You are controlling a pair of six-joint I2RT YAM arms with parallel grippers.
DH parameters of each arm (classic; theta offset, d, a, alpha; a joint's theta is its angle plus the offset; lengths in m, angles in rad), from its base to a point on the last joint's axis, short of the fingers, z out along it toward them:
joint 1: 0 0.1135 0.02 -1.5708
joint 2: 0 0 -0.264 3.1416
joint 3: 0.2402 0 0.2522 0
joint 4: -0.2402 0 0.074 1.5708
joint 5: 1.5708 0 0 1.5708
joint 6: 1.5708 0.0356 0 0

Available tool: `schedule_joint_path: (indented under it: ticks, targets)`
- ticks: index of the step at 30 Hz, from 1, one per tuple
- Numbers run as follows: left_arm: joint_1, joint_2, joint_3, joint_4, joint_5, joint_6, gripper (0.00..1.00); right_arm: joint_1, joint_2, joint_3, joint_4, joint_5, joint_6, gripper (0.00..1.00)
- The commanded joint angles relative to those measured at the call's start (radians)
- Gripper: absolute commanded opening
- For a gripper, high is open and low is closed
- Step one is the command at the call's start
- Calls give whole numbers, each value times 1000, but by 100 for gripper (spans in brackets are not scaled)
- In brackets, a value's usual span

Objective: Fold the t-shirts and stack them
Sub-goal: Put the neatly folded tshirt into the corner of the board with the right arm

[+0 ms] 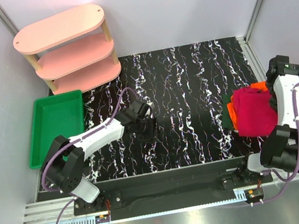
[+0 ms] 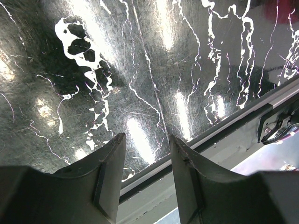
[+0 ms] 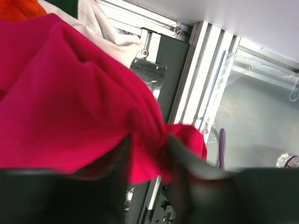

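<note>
Stack: the crimson t-shirt [image 1: 253,112] lies on top of the orange t-shirt [image 1: 231,110] and the dark green t-shirt [image 1: 227,122], at the right edge of the tabletop [image 1: 190,81], towards its near right corner.
Right gripper [image 3: 148,140]: the fingers stand partway apart with a bunched fold of the crimson cloth in the gap. Whether they pinch it cannot be told.
Left gripper [image 2: 147,137]: about half open, holding nothing, low over bare tabletop left of centre, well apart from the stack.
Overhang: in the right wrist view the crimson hem reaches past the tabletop's right edge, over the metal frame rail [image 3: 196,93].
Snag risk: the fold could catch on a finger as the gripper pulls away, tugging the top shirt askew or opening its fold.
Slide risk: a pull towards the right edge could drag the crimson shirt off the stack.
Stack risk: the lower shirts show unevenly at the left side, so a nudge may shift them further.
</note>
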Motion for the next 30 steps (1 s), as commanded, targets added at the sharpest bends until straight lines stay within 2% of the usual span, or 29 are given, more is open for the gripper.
schedule_joint_path:
  ticks: [1,4,10,13,18,24,30]
  targets:
    - [-3,-24,6,5,33,19,46,-5,-37,68,15,11,7,51]
    - [-3,-11,18,4,36,19,46,-4,-87,112,60,-68,-15,66]
    - [-5,15,32,4,41,17,46,62,-88,206,80,-123,-36,75]
    - [-5,26,40,-2,41,17,46,88,-117,188,140,-231,-91,73]
    - [-8,42,55,-12,35,14,46,93,-143,76,155,-312,-82,60]
    - [-18,68,75,-15,35,5,46,93,-188,-67,190,-276,-75,60]
    - [-32,71,72,-18,25,-7,45,88,-130,-71,244,-207,-50,62]
